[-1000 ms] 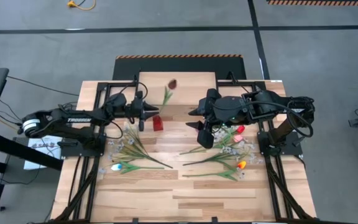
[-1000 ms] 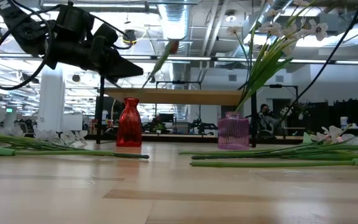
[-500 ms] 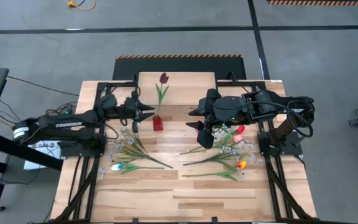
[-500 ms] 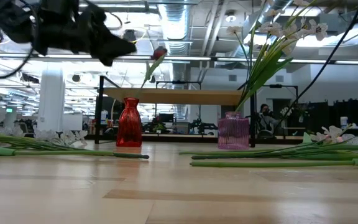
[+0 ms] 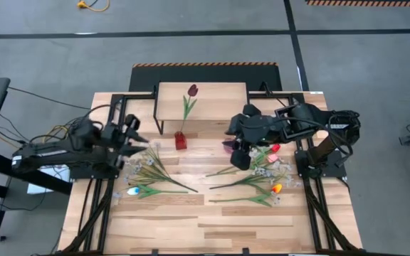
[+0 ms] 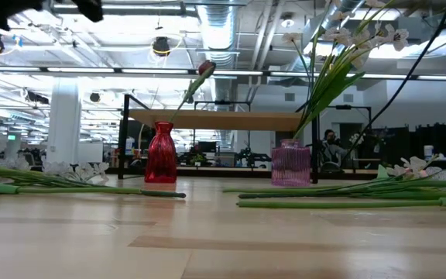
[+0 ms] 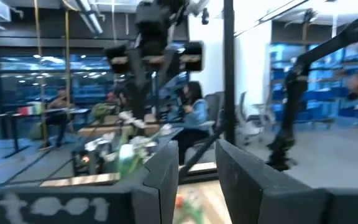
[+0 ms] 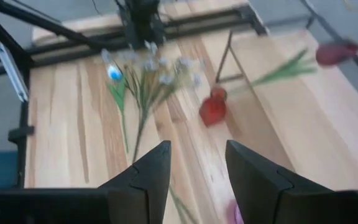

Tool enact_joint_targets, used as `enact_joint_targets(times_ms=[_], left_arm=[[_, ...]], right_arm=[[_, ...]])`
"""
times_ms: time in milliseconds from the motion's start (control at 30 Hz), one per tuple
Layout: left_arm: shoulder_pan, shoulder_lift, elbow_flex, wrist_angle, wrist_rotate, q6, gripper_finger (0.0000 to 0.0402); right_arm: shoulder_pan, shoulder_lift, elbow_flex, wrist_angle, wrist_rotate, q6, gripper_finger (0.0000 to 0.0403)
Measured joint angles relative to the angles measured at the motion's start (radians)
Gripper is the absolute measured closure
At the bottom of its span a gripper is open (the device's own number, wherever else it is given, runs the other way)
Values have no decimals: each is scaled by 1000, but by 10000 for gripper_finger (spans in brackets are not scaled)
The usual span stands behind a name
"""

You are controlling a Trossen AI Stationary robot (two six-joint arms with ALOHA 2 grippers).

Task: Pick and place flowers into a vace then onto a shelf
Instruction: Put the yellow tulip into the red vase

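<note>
Overhead view first: a dark red tulip (image 5: 192,90) stands in a small red vase (image 5: 181,140) at centre frame, its head leaning over the light-wood shelf (image 5: 212,94) at upper centre. The left gripper (image 5: 135,137) sits left of the vase, above a loose pile of flowers (image 5: 150,174), its fingers parted and holding nothing. The right gripper (image 5: 238,151) hangs right of centre over a second pile of flowers (image 5: 258,178). Low view: the red vase (image 6: 160,153) with its tulip (image 6: 204,69) stands left of centre on the tabletop (image 6: 223,236), a pink ribbed vase (image 6: 290,163) holding white blossom sprays (image 6: 347,39) stands right of centre, and the shelf (image 6: 215,119) spans behind both. Left wrist view: two dark fingers (image 7: 166,168) stand apart with nothing between them. Right wrist view: the fingers (image 8: 152,167) are spread and empty, with the red vase (image 8: 213,107) and flowers (image 8: 143,74) beyond them.
</note>
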Motion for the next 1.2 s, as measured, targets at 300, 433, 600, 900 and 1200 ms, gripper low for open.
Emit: enact_joint_targets(times_ms=[300, 433, 600, 900, 1200], left_arm=[[-210, -215, 0, -213, -58, -12, 303], [-311, -262, -30, -184, -86, -29, 303], [-407, -277, -113, -155, -214, -26, 303], [-526, -275, -252, -5, -383, 9, 303], [-608, -275, -312, 93, -427, 36, 303]], right_arm=[[92, -1, 0, -69, 0, 23, 279], [171, -1, 0, -118, 31, 28, 280], [293, -1, 0, -127, 96, 31, 279], [513, -3, -6, -118, 362, 145, 279], [701, -3, -134, -146, 644, 434, 278]])
